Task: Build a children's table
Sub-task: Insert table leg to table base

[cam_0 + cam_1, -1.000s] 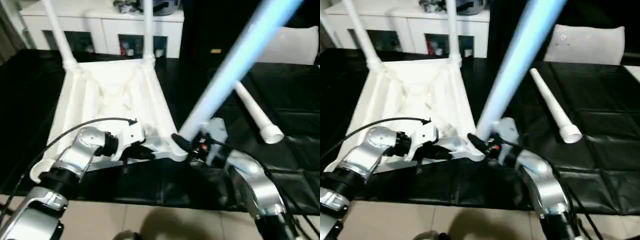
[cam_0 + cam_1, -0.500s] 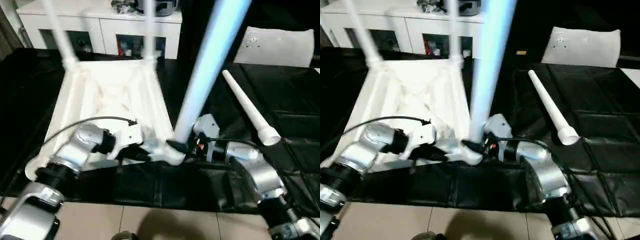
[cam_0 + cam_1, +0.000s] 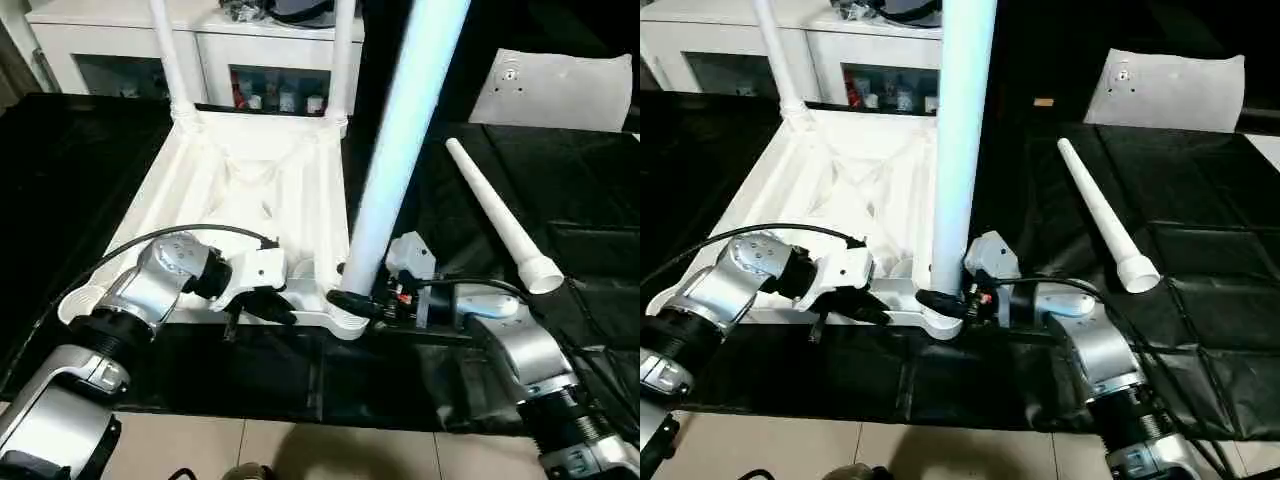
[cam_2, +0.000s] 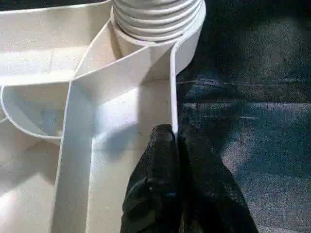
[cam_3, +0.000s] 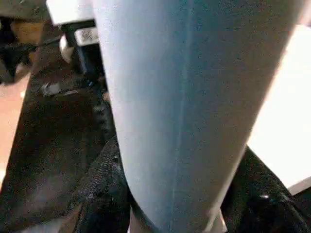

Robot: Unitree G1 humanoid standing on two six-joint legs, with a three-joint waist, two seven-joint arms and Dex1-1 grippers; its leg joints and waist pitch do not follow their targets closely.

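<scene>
The worktop (image 3: 90, 150) is covered in a wrinkly, slightly shiny black sheet, and the white plastic tabletop (image 3: 190, 190) lies upside down on its left half, so you see the raised rim and diagonal ribs of the underside. Two smooth white tubular legs (image 3: 166, 50) stand up in its far corner sockets. A third leg (image 3: 400, 130) stands in the socket at the tabletop's near right corner, and the right gripper (image 3: 352, 300) has its black jaws wrapped around the leg's base; the ridged end sits in the round socket (image 4: 155, 29). The left gripper (image 4: 175, 145) is pinching the thin rim wall along the near edge, jaws clenched on it. The fourth leg (image 3: 500, 215), a long tapered tube with a flared collar, lies loose on the worktop's right half.
</scene>
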